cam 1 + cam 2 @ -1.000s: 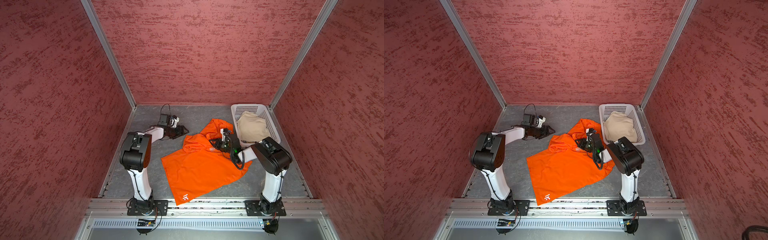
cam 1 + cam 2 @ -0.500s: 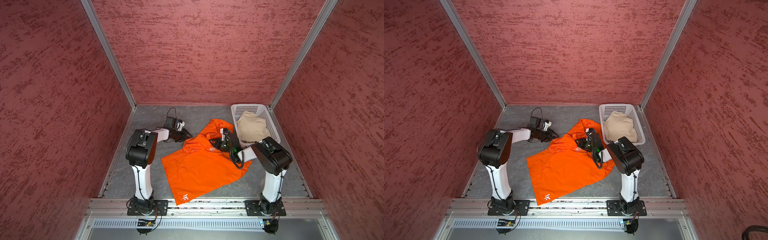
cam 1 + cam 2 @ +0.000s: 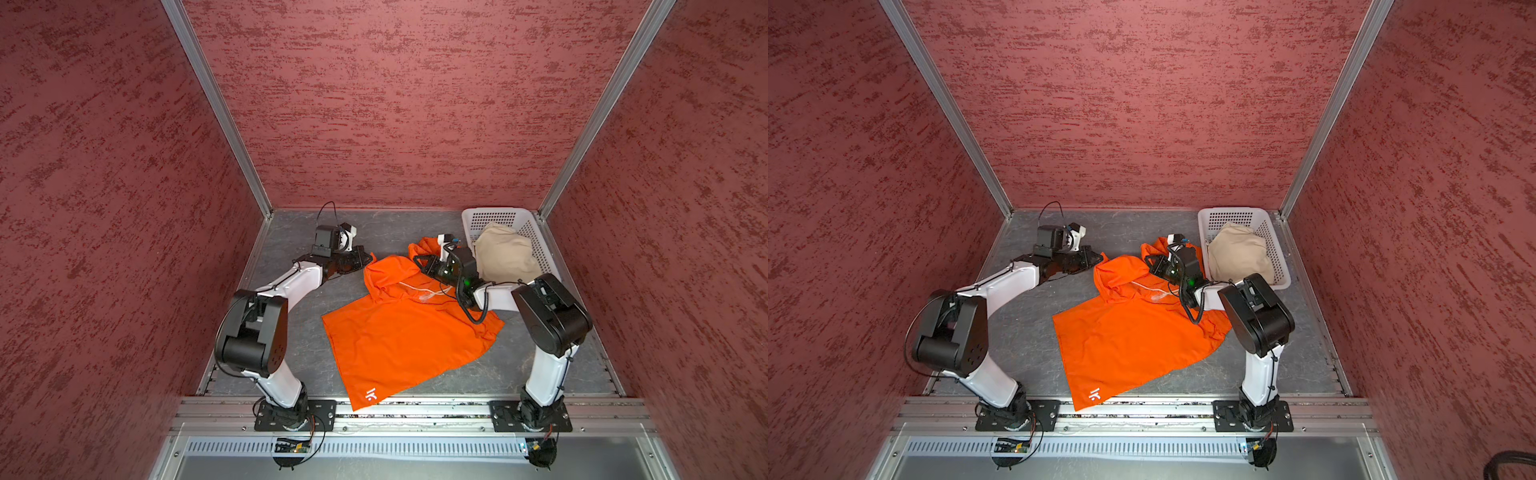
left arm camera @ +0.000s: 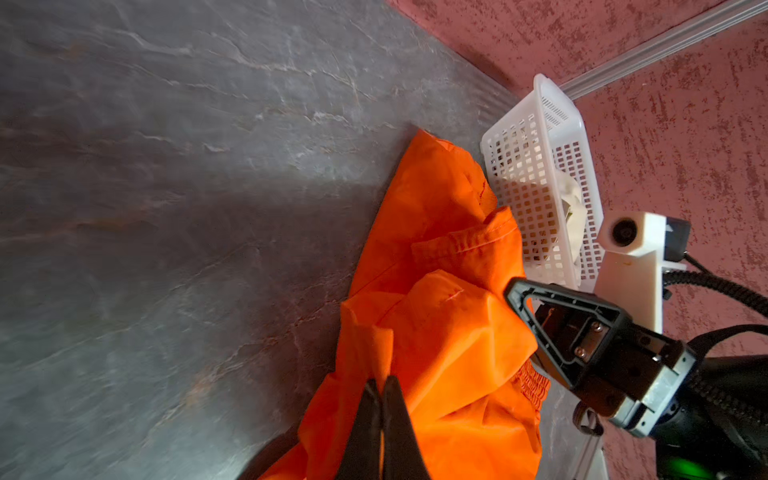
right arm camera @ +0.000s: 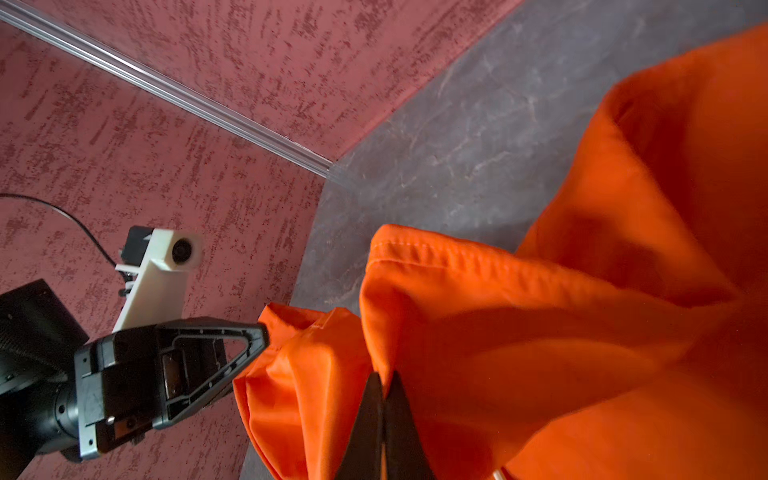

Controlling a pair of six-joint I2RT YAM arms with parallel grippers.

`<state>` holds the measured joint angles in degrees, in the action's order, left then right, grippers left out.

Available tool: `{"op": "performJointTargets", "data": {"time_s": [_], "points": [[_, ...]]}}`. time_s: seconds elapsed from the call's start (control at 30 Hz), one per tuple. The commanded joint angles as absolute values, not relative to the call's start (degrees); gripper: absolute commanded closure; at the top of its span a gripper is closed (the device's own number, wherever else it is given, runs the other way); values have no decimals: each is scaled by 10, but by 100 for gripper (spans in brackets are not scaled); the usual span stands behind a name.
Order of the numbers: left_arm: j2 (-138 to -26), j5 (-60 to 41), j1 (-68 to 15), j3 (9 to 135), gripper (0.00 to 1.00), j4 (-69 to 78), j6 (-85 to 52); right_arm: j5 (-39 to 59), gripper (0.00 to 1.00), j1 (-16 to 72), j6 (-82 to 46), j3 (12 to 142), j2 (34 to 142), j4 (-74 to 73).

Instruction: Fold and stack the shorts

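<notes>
Orange shorts (image 3: 399,340): spread on the grey table (image 3: 291,232), logo corner at the front edge, waistband end bunched toward the rear.
Beige shorts (image 3: 503,257): heaped inside the white basket (image 3: 498,217), rear right corner.
Left pincer (image 4: 381,380): clenched on the bunched orange cloth's left edge.
Right pincer (image 5: 384,380): clenched on an orange fold beside the basket.

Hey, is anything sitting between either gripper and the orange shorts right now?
Nothing visible. The left gripper and the right gripper are each closed on a bunched fold of the orange shorts, with no gap. The white basket stands beside the right gripper, not between.
</notes>
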<state>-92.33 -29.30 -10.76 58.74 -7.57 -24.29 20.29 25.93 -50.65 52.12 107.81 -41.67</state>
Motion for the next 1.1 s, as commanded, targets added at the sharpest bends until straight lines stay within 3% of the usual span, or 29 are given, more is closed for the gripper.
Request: {"op": "performJointTargets", "data": {"time_s": [0.0,0.33,0.4,0.5,0.57,0.63,0.8,1.07], "points": [[-882,-217,-94,539,100,-74,-241,197,100,259,-486,563,1082,-386],[-718,-31,-89,348,98,-35,-330,258,96,286,-435,781,1240,-296],[-708,4,-85,324,91,-50,-357,267,82,292,-428,833,1281,-270],[-711,13,-78,319,66,-98,-381,273,58,295,-420,887,1316,-237],[-699,20,-80,313,54,-118,-389,266,52,295,-407,888,1310,-228],[-678,30,-78,309,46,-133,-391,252,51,295,-379,882,1290,-204],[-653,22,-68,334,44,-134,-371,210,52,294,-310,848,1238,-110],[-801,-58,-76,431,48,-95,-345,158,57,290,-277,790,1214,0]]}}
